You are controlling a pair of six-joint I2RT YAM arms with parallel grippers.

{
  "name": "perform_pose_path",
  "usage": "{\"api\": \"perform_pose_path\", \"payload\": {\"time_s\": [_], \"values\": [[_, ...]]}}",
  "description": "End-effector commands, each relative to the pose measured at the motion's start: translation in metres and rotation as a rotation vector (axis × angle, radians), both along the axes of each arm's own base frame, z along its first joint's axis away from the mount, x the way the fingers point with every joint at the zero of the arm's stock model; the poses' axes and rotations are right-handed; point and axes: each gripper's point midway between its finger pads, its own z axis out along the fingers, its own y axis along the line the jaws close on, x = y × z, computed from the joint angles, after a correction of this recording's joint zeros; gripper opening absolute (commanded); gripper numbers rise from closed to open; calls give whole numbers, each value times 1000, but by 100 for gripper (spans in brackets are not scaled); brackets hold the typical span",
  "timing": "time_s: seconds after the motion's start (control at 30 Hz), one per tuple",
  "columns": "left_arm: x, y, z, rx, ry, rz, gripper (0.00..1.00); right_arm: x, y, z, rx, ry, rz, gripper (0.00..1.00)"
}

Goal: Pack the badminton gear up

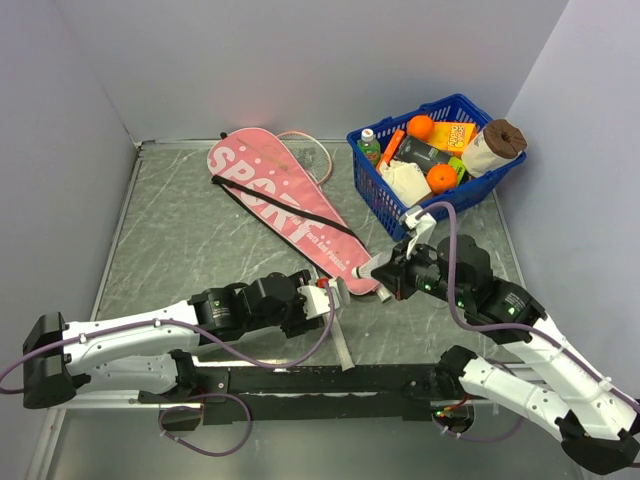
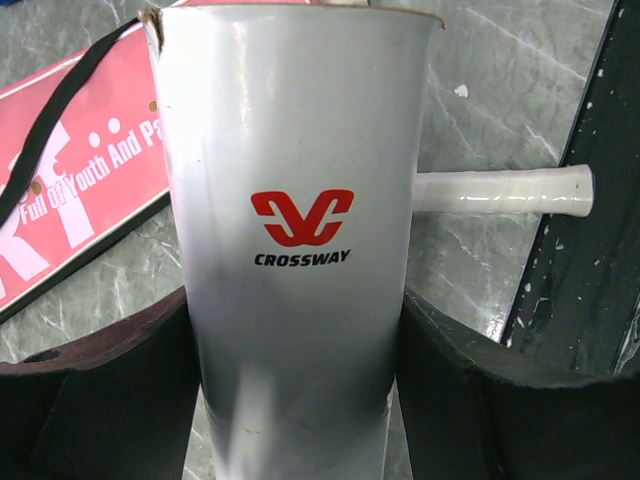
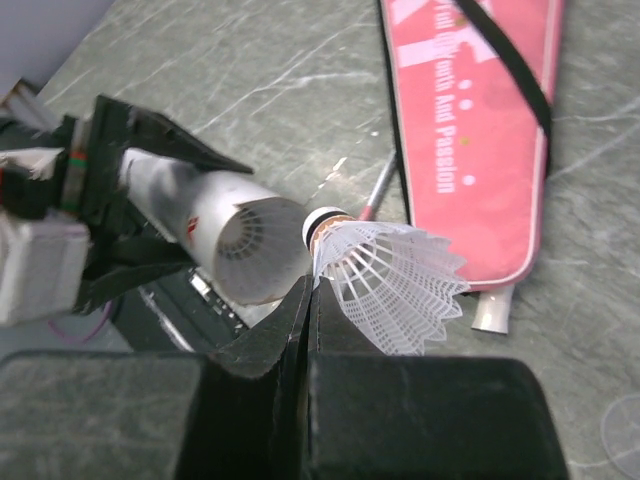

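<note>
My left gripper [image 2: 300, 400] clamps the white tube [image 2: 300, 130]; my right gripper [image 3: 308, 305] pinches the shuttlecock [image 3: 395, 275] by its skirt, cork just beside the tube's open mouth, both near the pink bag [image 1: 270, 190].

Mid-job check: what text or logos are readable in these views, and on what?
"SPORT": pink bag, big white letters.
"Full of Youth And Passion": same bag, small print, pieced from both wrist views.
"CROSSWAY", under a red logo: white tube.
Packages in the blue basket: print too small to read.
</note>
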Motion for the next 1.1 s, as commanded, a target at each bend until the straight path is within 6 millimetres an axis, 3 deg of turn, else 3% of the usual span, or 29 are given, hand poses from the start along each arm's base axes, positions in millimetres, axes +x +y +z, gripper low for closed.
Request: {"api": "perform_pose_path", "payload": {"time_s": [0.0, 0.13, 0.73, 1.07], "values": [[7, -3, 8, -17, -47, 10, 9, -13, 9, 21, 24, -33, 116, 0], [5, -4, 9, -23, -41, -4, 4, -17, 14, 15, 35, -12, 145, 0], [-9, -11, 35, -120, -11, -61, 1, -33, 51, -3, 159, 112, 300, 0], [-14, -11, 53, -189, -7, -73, 1, -43, 75, -30, 251, 209, 398, 0]]}}
